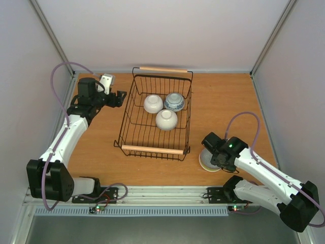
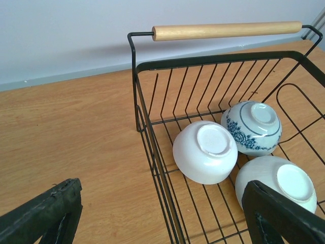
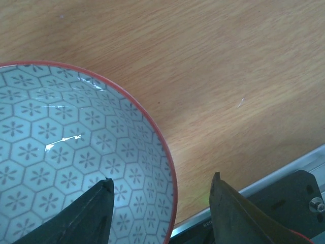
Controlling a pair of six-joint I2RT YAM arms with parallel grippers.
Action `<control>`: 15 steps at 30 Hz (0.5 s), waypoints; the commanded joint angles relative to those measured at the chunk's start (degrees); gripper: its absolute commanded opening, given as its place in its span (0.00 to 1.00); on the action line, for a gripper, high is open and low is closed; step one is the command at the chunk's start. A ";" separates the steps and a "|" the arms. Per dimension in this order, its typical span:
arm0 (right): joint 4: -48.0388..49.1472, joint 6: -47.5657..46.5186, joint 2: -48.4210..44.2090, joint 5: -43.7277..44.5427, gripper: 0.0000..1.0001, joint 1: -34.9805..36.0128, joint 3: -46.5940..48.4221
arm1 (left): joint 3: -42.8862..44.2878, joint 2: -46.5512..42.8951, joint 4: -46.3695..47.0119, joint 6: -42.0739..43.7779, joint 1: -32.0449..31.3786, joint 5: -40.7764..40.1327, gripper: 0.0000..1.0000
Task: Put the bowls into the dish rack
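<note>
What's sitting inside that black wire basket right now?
In the basket sit three bowls, bottoms up, toward its far end: a white bowl, a second white bowl and a blue-patterned bowl. Their insides, and anything beneath them, are covered.

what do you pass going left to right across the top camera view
left pincer → dish rack → bowl sitting outside it
</note>
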 commanded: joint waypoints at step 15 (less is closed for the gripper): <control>1.85 1.29 0.38 -0.12 0.22 0.72 -0.58 | -0.25 0.56 2.58 -0.96 0.26 0.95 0.86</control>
